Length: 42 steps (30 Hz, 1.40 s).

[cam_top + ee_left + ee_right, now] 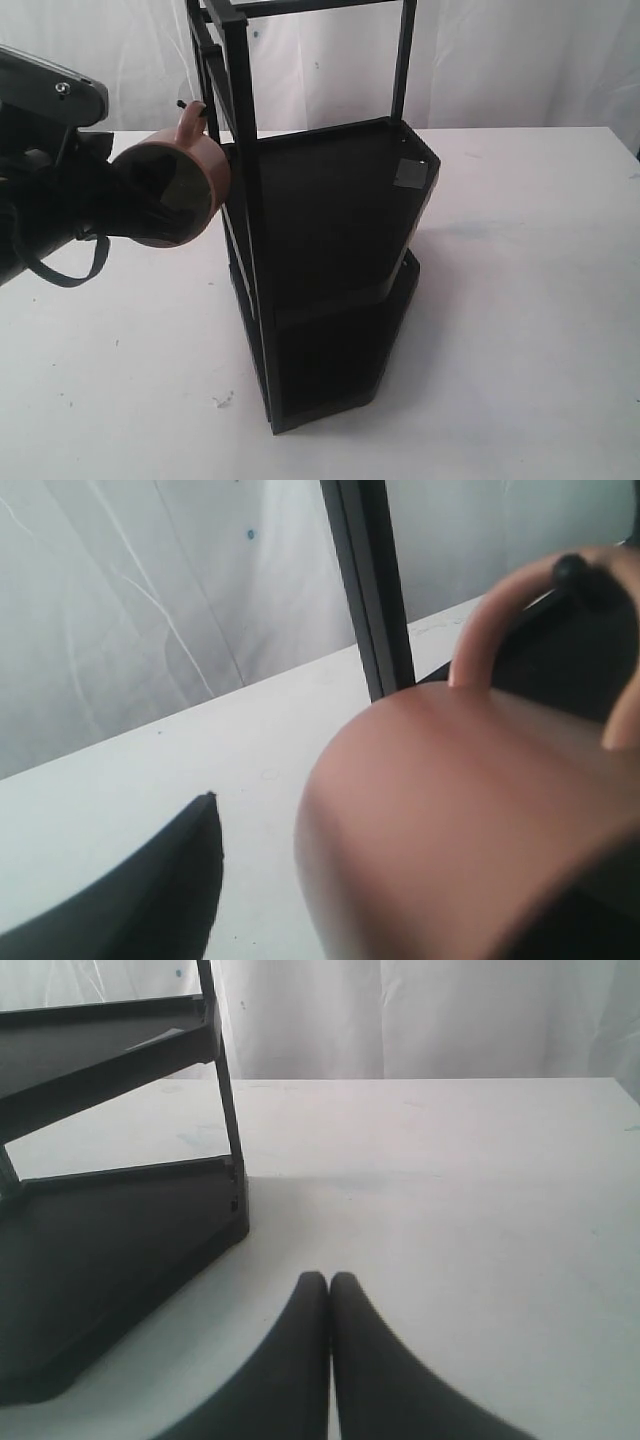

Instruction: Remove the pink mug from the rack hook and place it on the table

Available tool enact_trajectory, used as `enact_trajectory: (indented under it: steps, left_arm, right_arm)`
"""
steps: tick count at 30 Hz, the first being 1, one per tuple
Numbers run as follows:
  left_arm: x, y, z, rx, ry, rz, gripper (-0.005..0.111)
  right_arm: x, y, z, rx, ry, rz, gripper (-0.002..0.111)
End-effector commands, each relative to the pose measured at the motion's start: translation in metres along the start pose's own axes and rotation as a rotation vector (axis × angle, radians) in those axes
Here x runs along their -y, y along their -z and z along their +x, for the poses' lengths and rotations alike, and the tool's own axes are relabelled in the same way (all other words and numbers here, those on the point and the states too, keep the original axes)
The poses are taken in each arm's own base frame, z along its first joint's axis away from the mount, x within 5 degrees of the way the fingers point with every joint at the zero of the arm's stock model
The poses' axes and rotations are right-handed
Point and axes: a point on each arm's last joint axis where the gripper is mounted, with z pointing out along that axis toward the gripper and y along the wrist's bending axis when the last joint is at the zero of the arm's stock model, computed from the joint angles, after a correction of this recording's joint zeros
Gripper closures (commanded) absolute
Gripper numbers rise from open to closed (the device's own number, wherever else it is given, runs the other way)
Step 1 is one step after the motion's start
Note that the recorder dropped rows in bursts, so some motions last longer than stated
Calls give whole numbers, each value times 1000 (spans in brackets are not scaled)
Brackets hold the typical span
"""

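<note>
The pink mug [172, 190] hangs at the left side of the black rack [330, 250], mouth turned toward my left arm. Its loop handle [485, 630] is still round the rack hook [181, 103], whose ball tip [572, 570] pokes through the loop. My left gripper [160, 215] is open astride the mug's wall [470, 820]. One finger [150, 890] stands outside it with a strip of white table [150, 770] showing between. The other is a dark shape at the mug's mouth. My right gripper [330, 1278] is shut and empty, low over the table [450, 1180].
The tall rack's post [370, 580] rises just behind the mug. The rack's lower shelves [110, 1230] lie close beside my right gripper. A white curtain [500, 50] hangs behind the table [520, 300].
</note>
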Motion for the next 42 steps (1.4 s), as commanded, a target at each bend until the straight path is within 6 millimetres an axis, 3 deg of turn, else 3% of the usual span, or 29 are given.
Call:
enact_trajectory:
  steps: [1,8,11,21,42]
  left_arm:
    - [2,-1,-1,8,1,-2,44]
    - [3,-7,4,-3,1,-19,44]
    - [2,-7,3,6,3,-36,51]
    - [3,-7,3,0,3,-25,107]
    - [0,-7,2,20,-5,-52,107]
  right_arm:
    - [1,0,1,7,-26,9,108]
    - [1,0,1,7,-22,9,108]
    - [1,0,1,7,-22,9,108]
    - [1,0,1,7,-22,9,108]
    - [1,0,1,7,-22,9,108]
